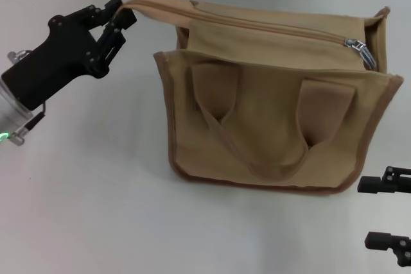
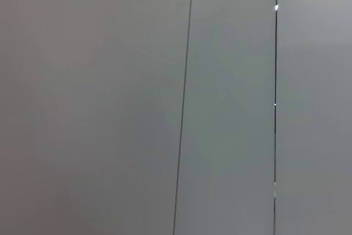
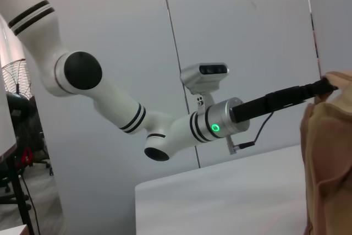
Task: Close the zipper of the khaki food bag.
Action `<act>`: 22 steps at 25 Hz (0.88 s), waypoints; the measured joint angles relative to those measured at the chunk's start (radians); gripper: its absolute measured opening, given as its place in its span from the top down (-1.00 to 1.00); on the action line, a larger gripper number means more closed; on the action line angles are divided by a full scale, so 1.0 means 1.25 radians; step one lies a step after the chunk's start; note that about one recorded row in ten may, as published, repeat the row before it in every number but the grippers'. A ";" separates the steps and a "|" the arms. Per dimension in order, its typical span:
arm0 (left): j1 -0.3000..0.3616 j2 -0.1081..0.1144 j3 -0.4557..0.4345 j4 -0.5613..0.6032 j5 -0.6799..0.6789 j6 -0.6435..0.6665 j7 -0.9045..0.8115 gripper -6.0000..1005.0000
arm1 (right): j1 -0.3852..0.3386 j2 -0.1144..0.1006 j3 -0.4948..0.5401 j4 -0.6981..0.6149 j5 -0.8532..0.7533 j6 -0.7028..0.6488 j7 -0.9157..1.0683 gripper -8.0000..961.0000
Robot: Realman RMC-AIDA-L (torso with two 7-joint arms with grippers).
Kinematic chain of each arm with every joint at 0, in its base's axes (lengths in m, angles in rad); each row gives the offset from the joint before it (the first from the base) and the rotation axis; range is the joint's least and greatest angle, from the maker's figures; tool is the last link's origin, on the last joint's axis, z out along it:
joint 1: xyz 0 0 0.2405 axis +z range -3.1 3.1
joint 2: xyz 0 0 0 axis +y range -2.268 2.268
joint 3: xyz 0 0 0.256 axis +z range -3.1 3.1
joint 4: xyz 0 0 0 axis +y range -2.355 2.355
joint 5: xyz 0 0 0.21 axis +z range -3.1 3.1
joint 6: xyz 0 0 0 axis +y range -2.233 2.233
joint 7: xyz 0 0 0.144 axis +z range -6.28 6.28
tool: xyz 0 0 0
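Observation:
The khaki food bag (image 1: 270,126) stands on the white table, one looped handle hanging down its near side. Its zipper (image 1: 257,25) runs along the top panel, and the silver slider (image 1: 358,48) sits at the right end. My left gripper (image 1: 121,17) is at the bag's upper left corner, shut on the khaki tab at the zipper's left end. In the right wrist view the left arm's gripper (image 3: 324,86) meets the bag's edge (image 3: 327,152). My right gripper (image 1: 385,213) is at the lower right, its fingertips spread apart and holding nothing.
The white table (image 1: 96,210) stretches around the bag. A grey panelled wall (image 2: 176,103) fills the left wrist view and stands behind the table. The left arm's white links (image 3: 110,103) reach in from the far side in the right wrist view.

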 joint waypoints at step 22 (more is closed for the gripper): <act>0.072 0.027 0.088 0.151 0.365 0.274 -0.236 -0.57 | 0.051 0.040 -0.010 0.077 -0.062 0.102 -0.049 -0.48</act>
